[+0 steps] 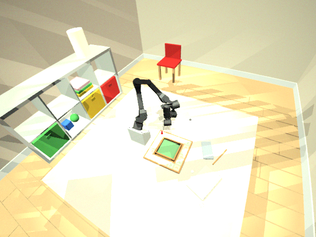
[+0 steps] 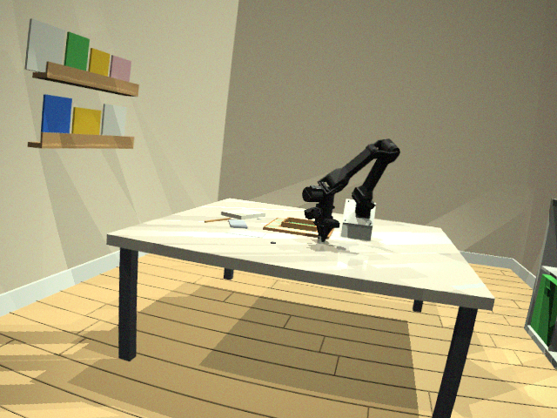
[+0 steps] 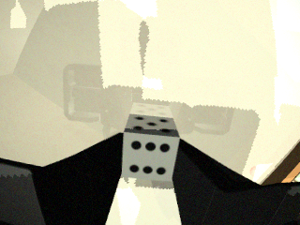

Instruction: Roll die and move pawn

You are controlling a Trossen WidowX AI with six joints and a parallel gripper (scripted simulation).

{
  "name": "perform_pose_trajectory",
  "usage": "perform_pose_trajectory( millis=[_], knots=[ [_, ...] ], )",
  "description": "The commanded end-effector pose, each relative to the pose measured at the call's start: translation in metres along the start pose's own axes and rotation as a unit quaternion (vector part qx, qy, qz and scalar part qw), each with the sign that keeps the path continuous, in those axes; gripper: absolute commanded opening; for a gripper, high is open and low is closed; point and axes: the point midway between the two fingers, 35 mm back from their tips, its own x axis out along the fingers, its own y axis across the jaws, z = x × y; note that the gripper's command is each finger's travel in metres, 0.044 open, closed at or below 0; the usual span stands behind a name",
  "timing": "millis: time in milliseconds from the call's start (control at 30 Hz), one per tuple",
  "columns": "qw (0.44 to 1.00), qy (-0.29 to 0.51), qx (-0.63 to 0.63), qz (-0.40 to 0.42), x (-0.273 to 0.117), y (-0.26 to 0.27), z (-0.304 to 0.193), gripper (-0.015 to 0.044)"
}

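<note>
My gripper (image 1: pixel 167 125) (image 2: pixel 322 239) (image 3: pixel 149 142) is shut on the die, low at the table beyond the board's pawn corner. The white die (image 3: pixel 150 157) sits between the fingertips in the wrist view, a six-pip face toward the camera and a five-pip face above it. The top and exterior views hide the die behind the fingers. The board (image 1: pixel 152 149) (image 2: pixel 270 227) lies flat, its edge at the right of the wrist view. The wooden tray with a green floor (image 1: pixel 168 149) is in its middle and holds nothing visible. The red pawn (image 1: pixel 161 132) stands on the board's corner square nearest the gripper.
A light blue block (image 1: pixel 207 150) (image 2: pixel 237 223) and an orange pencil (image 1: pixel 219 156) (image 2: pixel 217 220) lie beyond the board's arrowed side. A white book (image 1: pixel 204 187) (image 2: pixel 243 214) lies farther off. A small dark object (image 1: pixel 190 119) (image 2: pixel 272 243) lies to one side of the gripper.
</note>
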Motion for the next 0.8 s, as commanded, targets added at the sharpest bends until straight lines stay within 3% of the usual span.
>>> perform_pose_trajectory(
  millis=[0, 767],
  knots=[
    [1.000, -0.001, 0.001, -0.002, 0.000, -0.001, 0.000, 0.0018],
    [1.000, 0.007, -0.001, -0.012, -0.094, -0.014, 0.008, 0.0000]
  ],
)
